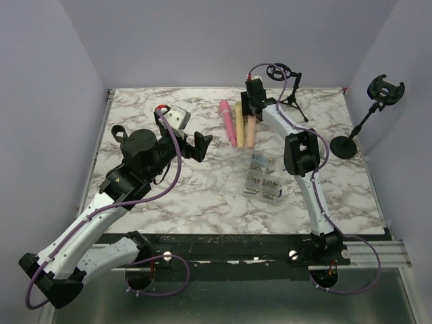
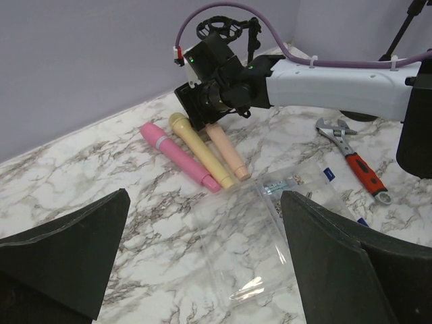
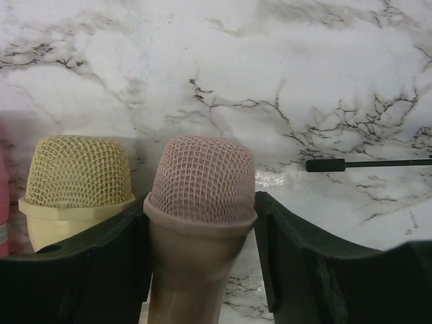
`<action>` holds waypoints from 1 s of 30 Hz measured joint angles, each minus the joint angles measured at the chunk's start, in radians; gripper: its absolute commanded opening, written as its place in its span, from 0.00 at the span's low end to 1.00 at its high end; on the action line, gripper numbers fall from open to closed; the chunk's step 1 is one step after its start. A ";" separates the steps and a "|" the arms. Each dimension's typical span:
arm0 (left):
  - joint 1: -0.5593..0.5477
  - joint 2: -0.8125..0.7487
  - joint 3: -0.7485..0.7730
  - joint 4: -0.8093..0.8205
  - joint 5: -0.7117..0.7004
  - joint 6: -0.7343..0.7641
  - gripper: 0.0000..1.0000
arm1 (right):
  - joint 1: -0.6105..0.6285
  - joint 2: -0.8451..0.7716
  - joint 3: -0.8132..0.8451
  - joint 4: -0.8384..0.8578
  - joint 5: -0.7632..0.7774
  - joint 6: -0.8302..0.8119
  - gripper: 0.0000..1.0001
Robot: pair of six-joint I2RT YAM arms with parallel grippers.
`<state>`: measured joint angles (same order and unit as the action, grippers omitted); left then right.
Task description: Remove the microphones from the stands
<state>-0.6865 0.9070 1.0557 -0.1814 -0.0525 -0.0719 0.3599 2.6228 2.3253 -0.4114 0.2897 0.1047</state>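
Note:
A peach microphone point(image 1: 250, 131) lies on the marble table next to a yellow microphone point(image 1: 239, 121) and a pink one point(image 1: 228, 123). My right gripper point(image 1: 252, 101) is opening around the peach microphone's mesh head point(image 3: 202, 179), with a finger on either side. The yellow head point(image 3: 77, 172) sits just to its left. A small tripod stand with an empty ring mount point(image 1: 278, 71) stands behind it. A second stand with a round base point(image 1: 345, 146) and an empty clip point(image 1: 385, 88) is at the right. My left gripper point(image 1: 197, 145) is open and empty over the table point(image 2: 202, 202).
Clear plastic bags of small hardware point(image 1: 262, 175) lie mid-table. An orange-handled wrench point(image 2: 354, 162) lies by the right arm. A tripod leg point(image 3: 364, 163) lies right of the peach head.

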 measured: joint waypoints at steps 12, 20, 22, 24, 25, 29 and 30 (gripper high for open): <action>0.000 0.000 0.000 0.000 0.004 -0.004 0.99 | 0.024 0.001 0.018 0.008 0.004 -0.031 0.84; 0.000 0.010 0.000 0.000 0.010 -0.005 0.99 | 0.047 -0.024 0.018 -0.011 0.042 -0.064 0.87; 0.000 0.014 0.000 0.000 0.012 -0.008 0.99 | 0.055 -0.069 -0.019 -0.017 0.059 -0.072 0.87; 0.000 0.017 0.000 0.000 0.015 -0.011 0.99 | 0.061 -0.134 -0.072 -0.023 0.076 -0.072 0.87; 0.000 0.019 0.000 0.000 0.017 -0.012 0.99 | 0.064 -0.174 -0.106 -0.024 0.087 -0.072 0.87; 0.000 0.024 0.000 0.000 0.025 -0.023 0.99 | 0.067 -0.367 -0.285 -0.001 0.124 -0.063 0.89; 0.000 0.024 0.000 0.000 0.026 -0.026 0.99 | 0.067 -0.421 -0.342 0.012 0.134 -0.058 0.90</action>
<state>-0.6865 0.9314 1.0557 -0.1814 -0.0261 -0.0978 0.4267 2.2021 1.9835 -0.3992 0.4232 0.0463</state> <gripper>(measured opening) 0.981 0.882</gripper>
